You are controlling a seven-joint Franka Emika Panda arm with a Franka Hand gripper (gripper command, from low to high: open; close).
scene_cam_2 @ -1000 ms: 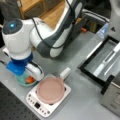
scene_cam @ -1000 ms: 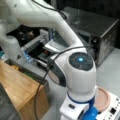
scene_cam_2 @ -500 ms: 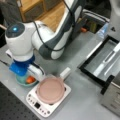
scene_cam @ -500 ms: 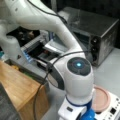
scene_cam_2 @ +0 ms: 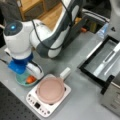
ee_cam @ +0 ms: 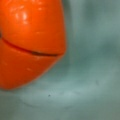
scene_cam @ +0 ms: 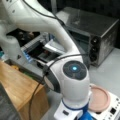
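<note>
At a front view's left, one teal bowl (scene_cam_2: 22, 81) sits on the grey table (scene_cam_2: 82, 100), and one orange object (scene_cam_2: 31, 79) lies inside it, toward the bowl's right side. The gripper (scene_cam_2: 25, 75) is lowered straight into this bowl, directly beside the orange object; its blue mount and one white finger (scene_cam_2: 35, 70) show, but the fingertips are hidden by the arm's wrist, so whether they stand apart, together or clamped on the object cannot be told. In the wrist view the orange object (ee_cam: 30, 41) fills the upper left, with a single dark crease running across it, and rests on the pale teal floor of the bowl (ee_cam: 87, 82); no finger appears there.

Just right of the bowl stands one white hot plate (scene_cam_2: 48, 96), with a row of small buttons along its near edge. On it rests one pink round pan (scene_cam_2: 51, 90), whose short white handle (scene_cam_2: 65, 73) points toward a front view's upper right. Bowl and hot plate lie just beside one another.

Farther right, well apart from the hot plate, lies the oven's open glass door, with long pale reflections on it. At the lower right corner is part of one metal oven (scene_cam_2: 112, 96).

In a front view the arm's wrist joint (scene_cam: 71, 80) covers the gripper, with the pink pan (scene_cam: 100, 98) at its right and one oven (scene_cam: 92, 35) behind.
</note>
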